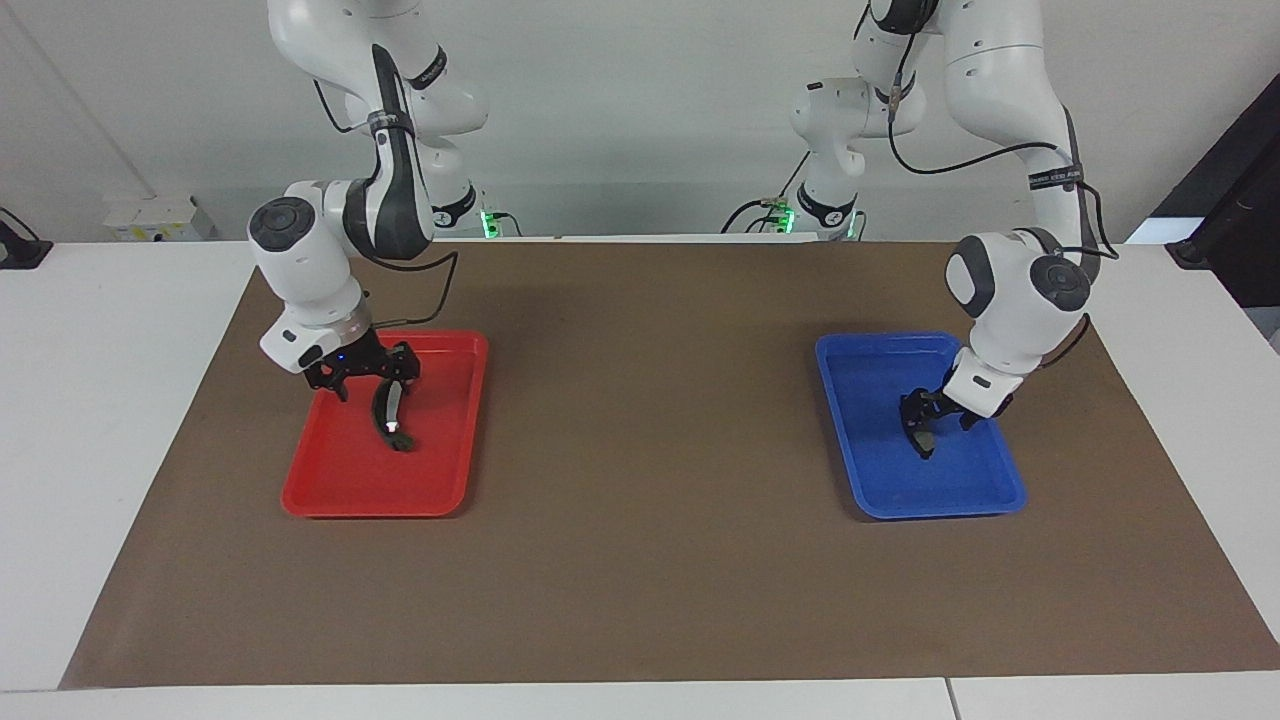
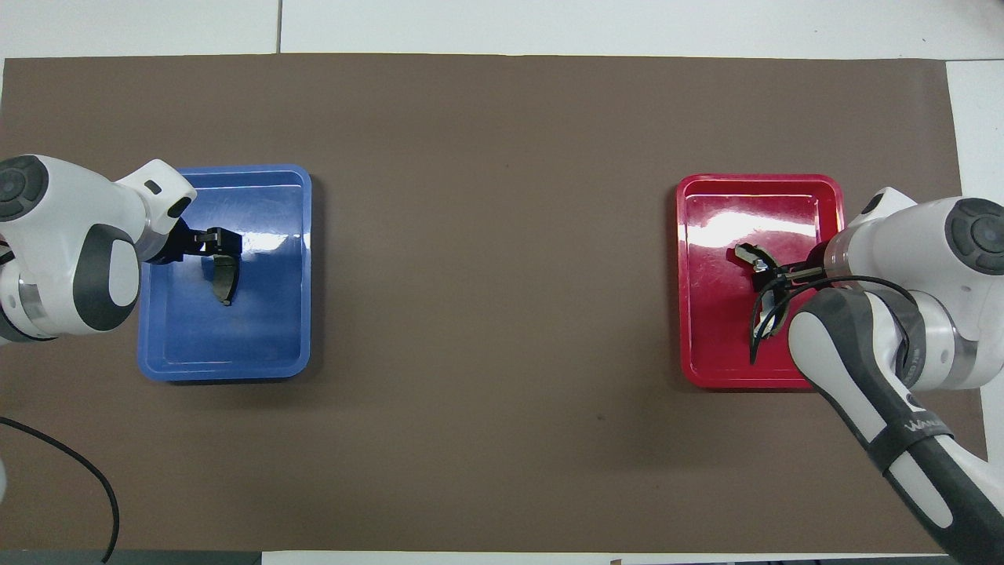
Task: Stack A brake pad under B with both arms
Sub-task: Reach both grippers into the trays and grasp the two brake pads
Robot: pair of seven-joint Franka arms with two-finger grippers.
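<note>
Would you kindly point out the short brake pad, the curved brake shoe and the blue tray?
short brake pad (image 2: 223, 284), overhead view, dark face.
curved brake shoe (image 1: 392, 417), facing view, silver strip.
blue tray (image 2: 267, 345), overhead view, bare floor.
</note>
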